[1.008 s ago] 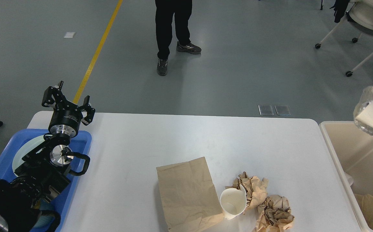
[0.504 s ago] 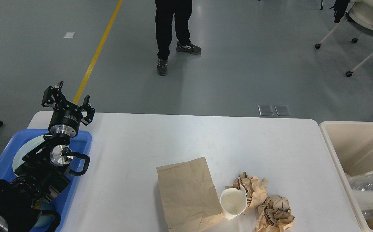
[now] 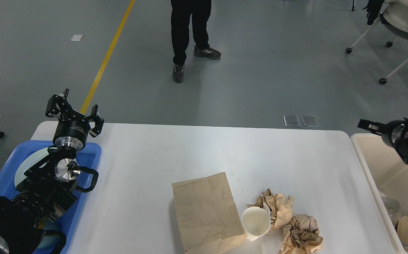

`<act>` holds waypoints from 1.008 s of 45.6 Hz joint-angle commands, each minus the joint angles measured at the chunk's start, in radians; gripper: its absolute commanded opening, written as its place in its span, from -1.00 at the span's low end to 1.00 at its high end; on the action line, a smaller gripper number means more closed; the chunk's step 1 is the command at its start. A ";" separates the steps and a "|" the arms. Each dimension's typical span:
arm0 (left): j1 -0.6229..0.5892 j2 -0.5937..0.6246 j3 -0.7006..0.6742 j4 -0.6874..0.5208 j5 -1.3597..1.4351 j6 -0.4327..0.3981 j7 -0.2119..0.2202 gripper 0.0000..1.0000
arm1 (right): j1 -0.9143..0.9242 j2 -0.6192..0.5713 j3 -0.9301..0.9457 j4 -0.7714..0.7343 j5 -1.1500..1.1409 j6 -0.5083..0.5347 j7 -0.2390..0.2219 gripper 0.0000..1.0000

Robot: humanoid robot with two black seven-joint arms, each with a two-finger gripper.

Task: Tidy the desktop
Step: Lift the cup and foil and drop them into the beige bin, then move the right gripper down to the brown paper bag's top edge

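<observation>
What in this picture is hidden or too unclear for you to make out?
Head view only:
- Right gripper: dark, small, near the frame's right edge; fingers cannot be told apart.
- Beige bin: cut off by the right edge, so most of its contents are unseen.
- Blue tray: largely covered by the left arm; only part of a pale plate shows.
- Person: cut off above the legs by the top edge.

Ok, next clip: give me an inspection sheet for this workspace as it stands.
Surface: white desktop, mostly bare.
Job's things: flat paper bag, white paper cup standing upright, two crumpled paper wads.
Clutter: blue tray with plate; beige bin holding scraps.
Grippers: left end effector open, empty, raised over the tray; right end effector above the bin, state unclear.
Cables: black loops on the left arm.
Surroundings: person's legs, wheeled chair, yellow floor line.
</observation>
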 commanded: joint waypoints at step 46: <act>0.000 0.000 0.000 0.000 -0.001 0.000 0.000 0.93 | 1.108 0.255 0.029 1.221 -0.116 0.435 0.001 1.00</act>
